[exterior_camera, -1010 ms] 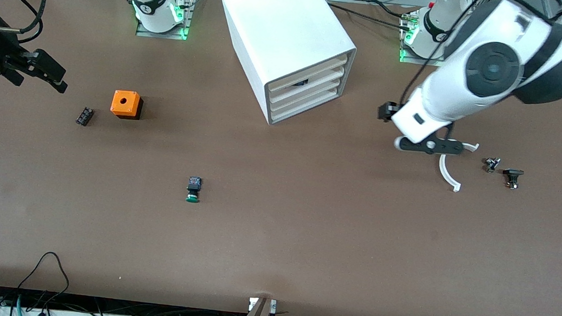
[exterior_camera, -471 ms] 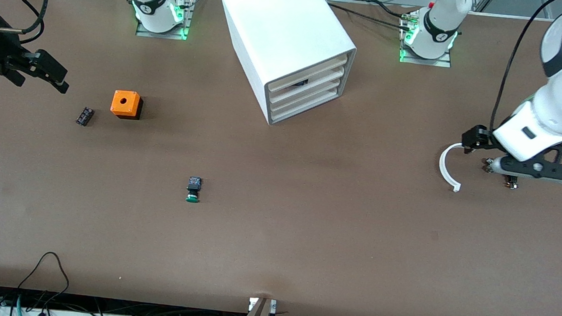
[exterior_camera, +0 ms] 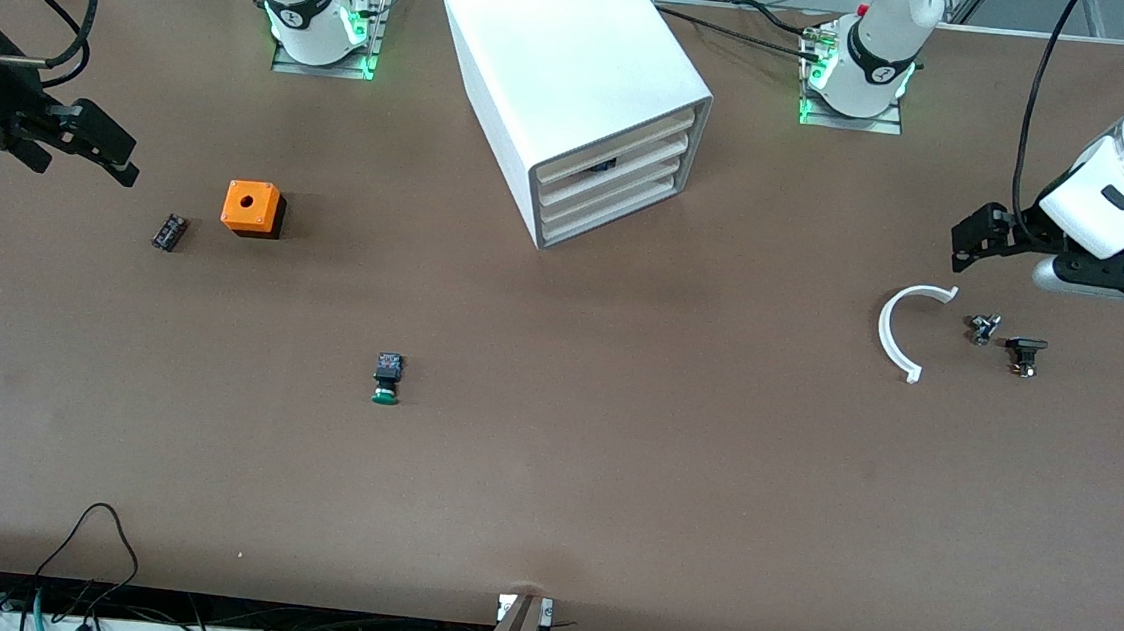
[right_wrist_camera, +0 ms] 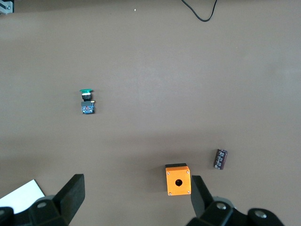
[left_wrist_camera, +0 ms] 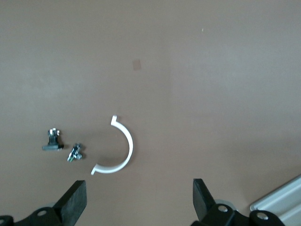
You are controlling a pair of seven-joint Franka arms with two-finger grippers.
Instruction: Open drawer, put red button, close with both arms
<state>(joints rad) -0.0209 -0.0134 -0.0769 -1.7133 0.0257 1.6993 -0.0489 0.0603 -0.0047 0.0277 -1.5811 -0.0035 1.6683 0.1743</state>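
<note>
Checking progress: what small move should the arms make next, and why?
Probably park: the cabinet's drawers look shut, no red button shows on the table, and the left pincer by the white arc and right pincer by the orange box hang open, empty.

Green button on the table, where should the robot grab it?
The green button lies on its side with its cap nearer the front camera. So the blue blocky body is likely the best part to pinch, coming straight down from above: its flat sides should give a steady hold, while the round cap might slip.

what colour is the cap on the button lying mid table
Green cap on the button; the front view shows it best.
</note>
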